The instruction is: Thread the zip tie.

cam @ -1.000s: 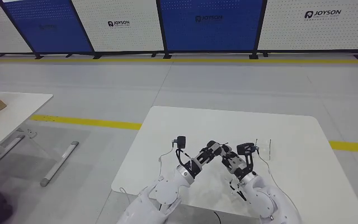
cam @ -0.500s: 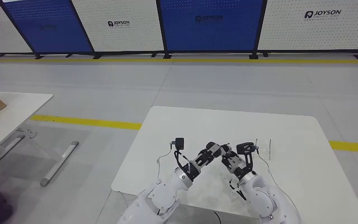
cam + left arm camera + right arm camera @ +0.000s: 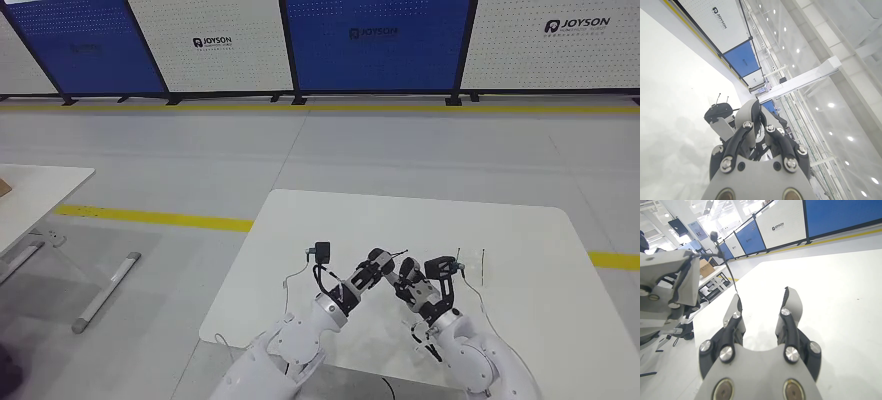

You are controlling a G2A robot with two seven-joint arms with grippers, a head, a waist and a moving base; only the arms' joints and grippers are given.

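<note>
here, above the near part of the white table [image 3: 330, 215], my two claws meet over one black zip tie [image 3: 727, 265]. my left claw [image 3: 758, 107] is pressed together on the tie, pinching it near one end so the rest stands free in the air, off the table, where the other claw can get at it. my right claw [image 3: 762, 292] is spread wide and grips nothing. the strap's loose end hangs down to the tip of one of its fingers [image 3: 730, 309], and i judge the gap is there to leave room to close on that end and guide it. the right wrist view tells most of the story: the tie's bend, its knobbed end held high, and the left claw's pinch seen from outside. the left wrist view gives those pressed fingers from behind, with the right arm's wrist just past them. the top view adds the setting, with both arms close together and two spare ties [image 3: 458, 263] lying on the table just beside the right wrist. whether the strap has passed through its head, i cannot tell.
</note>
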